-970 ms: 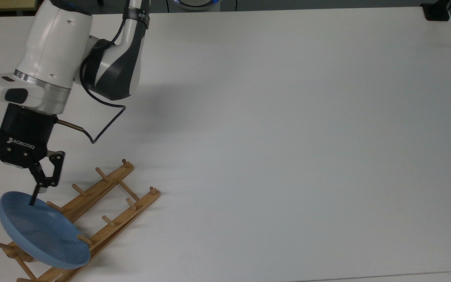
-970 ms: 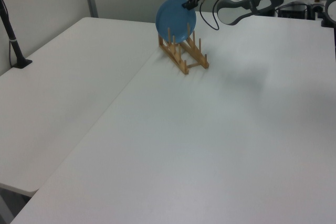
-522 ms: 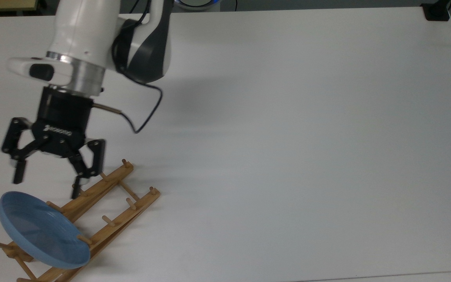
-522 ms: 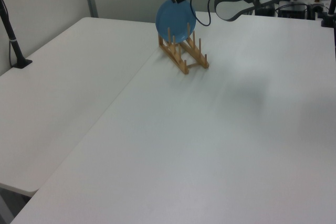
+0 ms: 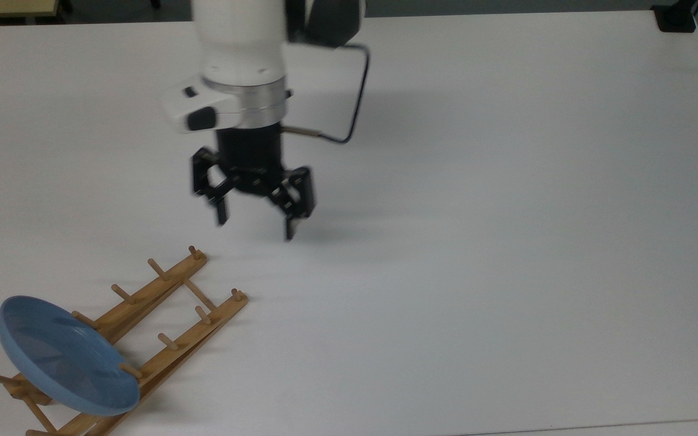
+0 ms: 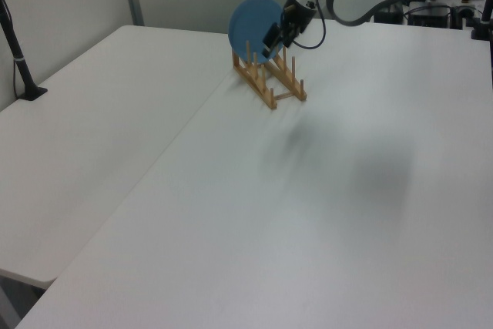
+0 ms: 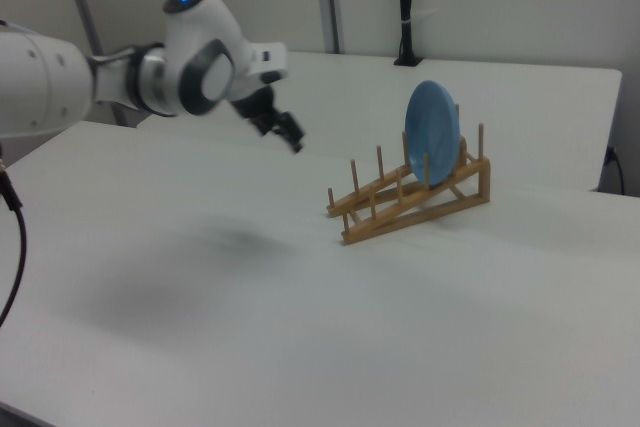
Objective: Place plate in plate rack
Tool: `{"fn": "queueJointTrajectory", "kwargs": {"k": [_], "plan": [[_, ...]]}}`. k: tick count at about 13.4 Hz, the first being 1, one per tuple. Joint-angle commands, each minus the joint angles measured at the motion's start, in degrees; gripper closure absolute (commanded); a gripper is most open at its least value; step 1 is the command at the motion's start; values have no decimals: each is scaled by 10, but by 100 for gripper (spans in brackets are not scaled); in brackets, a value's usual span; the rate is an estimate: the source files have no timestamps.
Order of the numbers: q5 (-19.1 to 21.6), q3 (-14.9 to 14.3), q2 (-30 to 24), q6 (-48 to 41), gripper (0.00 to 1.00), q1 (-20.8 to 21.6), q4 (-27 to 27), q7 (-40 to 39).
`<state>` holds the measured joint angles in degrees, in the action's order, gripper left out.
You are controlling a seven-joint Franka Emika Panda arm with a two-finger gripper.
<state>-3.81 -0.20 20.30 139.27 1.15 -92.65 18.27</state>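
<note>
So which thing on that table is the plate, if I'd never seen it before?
Start at the big white table and find the wooden rack with upright pegs, in the lower left corner of the top view. The plate stands on edge between pegs at one end of that rack. It is round and blue, the sole coloured thing there, and the robot's hand hangs apart from it.

Plate (image 5: pixel 64 357): plain glossy blue, no pattern. Rack (image 5: pixel 161 303): light-brown bare wood, rails and pegs alike. Desk (image 5: pixel 506 242): uniform white. Gripper (image 5: pixel 255 230): black, jaws included, below a silver ring and white wrist on the arm (image 5: pixel 240 42), which is white with dark grey panels. Cable (image 5: pixel 355 91) beside the wrist: black.
</note>
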Motion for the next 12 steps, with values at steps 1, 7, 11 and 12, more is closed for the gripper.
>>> {"fn": "queueJointTrajectory", "kwargs": {"k": [1,7,11,12], "plan": [[1,40,-66,-232,0,1,-36,14],[20,55,-111,-425,0,-4,-32,-85],[33,44,-116,-426,0,-13,-17,-89],[31,44,-113,-426,0,-11,-17,-89]]}}
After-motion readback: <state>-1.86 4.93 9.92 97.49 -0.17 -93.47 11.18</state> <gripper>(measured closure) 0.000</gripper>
